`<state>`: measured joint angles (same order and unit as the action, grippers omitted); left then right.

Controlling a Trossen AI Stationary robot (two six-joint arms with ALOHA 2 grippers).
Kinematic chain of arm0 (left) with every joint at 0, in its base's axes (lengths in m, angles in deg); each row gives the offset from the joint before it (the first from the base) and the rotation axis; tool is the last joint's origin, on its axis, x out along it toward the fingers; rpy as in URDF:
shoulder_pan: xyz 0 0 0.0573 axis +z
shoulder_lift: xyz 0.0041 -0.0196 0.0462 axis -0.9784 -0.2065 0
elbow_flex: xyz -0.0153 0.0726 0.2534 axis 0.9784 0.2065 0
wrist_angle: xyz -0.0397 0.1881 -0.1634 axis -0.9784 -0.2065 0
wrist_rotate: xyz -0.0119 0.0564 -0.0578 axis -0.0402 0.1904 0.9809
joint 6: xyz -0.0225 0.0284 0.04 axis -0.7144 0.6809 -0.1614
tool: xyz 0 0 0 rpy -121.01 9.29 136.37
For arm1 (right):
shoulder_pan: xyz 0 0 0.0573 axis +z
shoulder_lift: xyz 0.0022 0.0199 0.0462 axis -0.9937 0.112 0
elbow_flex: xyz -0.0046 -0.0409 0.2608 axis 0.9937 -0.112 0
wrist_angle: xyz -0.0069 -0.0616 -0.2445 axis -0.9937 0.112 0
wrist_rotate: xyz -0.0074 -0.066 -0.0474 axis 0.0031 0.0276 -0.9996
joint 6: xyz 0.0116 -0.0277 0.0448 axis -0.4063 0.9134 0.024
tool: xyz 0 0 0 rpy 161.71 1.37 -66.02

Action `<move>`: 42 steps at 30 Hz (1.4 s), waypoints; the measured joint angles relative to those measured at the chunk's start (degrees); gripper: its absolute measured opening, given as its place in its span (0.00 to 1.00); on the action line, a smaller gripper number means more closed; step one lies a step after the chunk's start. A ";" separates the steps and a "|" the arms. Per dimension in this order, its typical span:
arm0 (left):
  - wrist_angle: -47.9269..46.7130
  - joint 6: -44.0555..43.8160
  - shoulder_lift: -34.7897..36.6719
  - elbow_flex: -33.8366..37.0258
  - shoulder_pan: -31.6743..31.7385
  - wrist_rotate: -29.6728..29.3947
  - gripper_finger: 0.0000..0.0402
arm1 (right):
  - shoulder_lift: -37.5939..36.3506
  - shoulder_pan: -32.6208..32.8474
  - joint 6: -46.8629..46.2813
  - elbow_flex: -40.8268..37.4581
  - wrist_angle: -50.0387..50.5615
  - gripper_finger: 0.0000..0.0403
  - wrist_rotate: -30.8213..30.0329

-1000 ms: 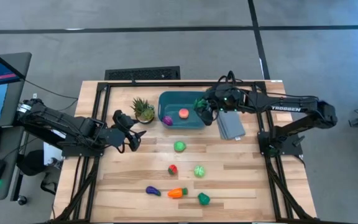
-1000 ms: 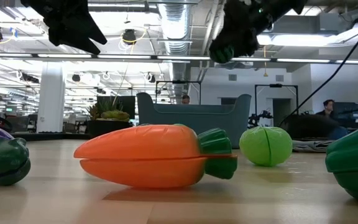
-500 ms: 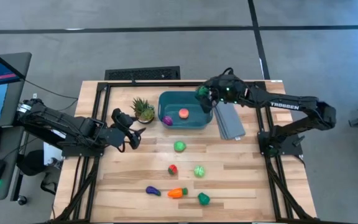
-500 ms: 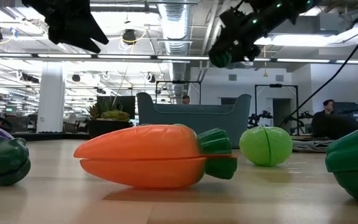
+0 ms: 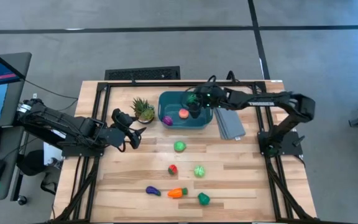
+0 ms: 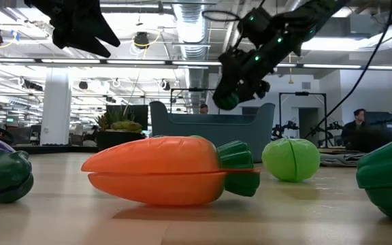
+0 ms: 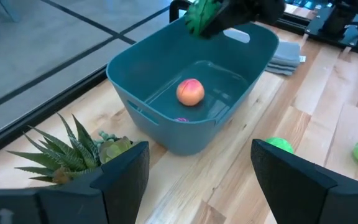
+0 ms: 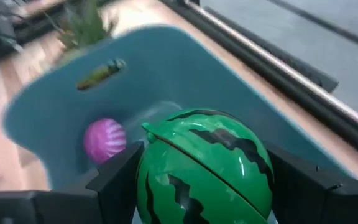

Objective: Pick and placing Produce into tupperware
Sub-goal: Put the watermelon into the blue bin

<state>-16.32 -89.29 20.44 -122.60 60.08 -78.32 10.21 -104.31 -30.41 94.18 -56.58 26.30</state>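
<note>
The teal tupperware (image 5: 174,102) stands at the table's far middle, with a pink peach (image 5: 183,114) and a magenta piece (image 5: 168,121) on its floor. My right gripper (image 5: 194,101) hangs over the tub's right half, shut on the striped watermelon (image 8: 207,168). More produce lies on the near half of the table: a green ball (image 5: 179,147), a strawberry (image 5: 173,169), a second green ball (image 5: 199,170), an eggplant (image 5: 153,191), a carrot (image 5: 177,193) and a dark green piece (image 5: 203,198). My left gripper (image 5: 133,134) waits open, left of the tub. My right gripper pinches the watermelon between its two fingers (image 8: 114,180), one on each side of the ball. The fingers slant down from the table's right side. The watermelon (image 7: 199,14) is lifted clear, above the tub's inside and near its far right rim.
A spiky potted plant (image 5: 143,110) stands just left of the tub. A flat grey slab (image 5: 230,124) lies right of it. Black frame rails run along the table's left and right sides. Bare wood shows between the tub and the loose produce.
My right gripper has carried the watermelon toward the table's left and down. It has gone from beside the tub's right rim to over the tub's inside, tipping further downward. The left arm has kept still.
</note>
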 joint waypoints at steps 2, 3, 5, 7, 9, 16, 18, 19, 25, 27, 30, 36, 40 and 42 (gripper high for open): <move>-0.02 -0.04 0.00 -0.01 0.00 0.00 0.68 | 1.90 -0.02 -0.29 1.26 -0.13 0.77 0.00; -0.02 -0.04 0.00 0.00 0.00 -0.01 0.68 | 2.68 0.00 -0.31 1.80 -0.11 0.77 0.00; -0.04 0.00 0.00 -0.01 0.00 -0.02 0.68 | 3.73 -0.02 -0.72 2.86 0.05 0.77 0.02; -0.04 0.06 0.00 0.01 0.00 -0.03 0.68 | 5.52 -0.02 -0.77 4.75 -1.02 0.77 0.35; -0.20 0.12 0.00 0.01 0.01 -0.67 0.68 | 7.28 -0.02 -0.80 6.52 -0.87 0.77 1.66; -0.82 0.24 0.00 0.01 0.04 -1.48 0.68 | 14.33 0.09 -0.86 14.14 -0.87 0.77 3.26; -1.05 0.24 -0.02 -0.01 0.02 -1.40 0.68 | 15.95 0.09 -0.86 15.65 -0.77 0.77 4.73; -1.05 0.24 -0.02 -0.01 0.00 -1.33 0.68 | 16.74 0.08 -0.87 16.44 -0.78 0.77 5.42; -1.41 0.09 -0.02 0.01 -0.02 -1.09 0.68 | 21.10 0.09 -1.44 20.86 1.48 0.77 5.98; -1.42 0.09 -0.02 -0.01 -0.02 -1.07 0.68 | 22.05 0.08 -1.43 21.82 2.28 0.77 6.72; -1.46 0.09 -0.02 0.00 -0.02 -1.08 0.68 | 23.17 0.15 -1.79 22.34 2.76 0.77 7.26; -2.08 0.09 -0.02 0.00 -0.02 -1.08 0.68 | 23.58 0.24 -2.24 22.55 3.02 0.77 7.21; -2.07 0.20 -0.02 -0.01 -0.02 -1.58 0.68 | 23.58 0.08 -2.28 22.55 3.56 0.77 7.06; -2.10 0.20 -0.02 -0.01 -0.02 -2.14 0.68 | 23.58 -0.03 -2.34 22.55 4.02 0.77 7.03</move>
<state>-18.42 -89.09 20.42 -122.60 60.06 -80.46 33.80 -104.33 -32.75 116.73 -52.55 33.33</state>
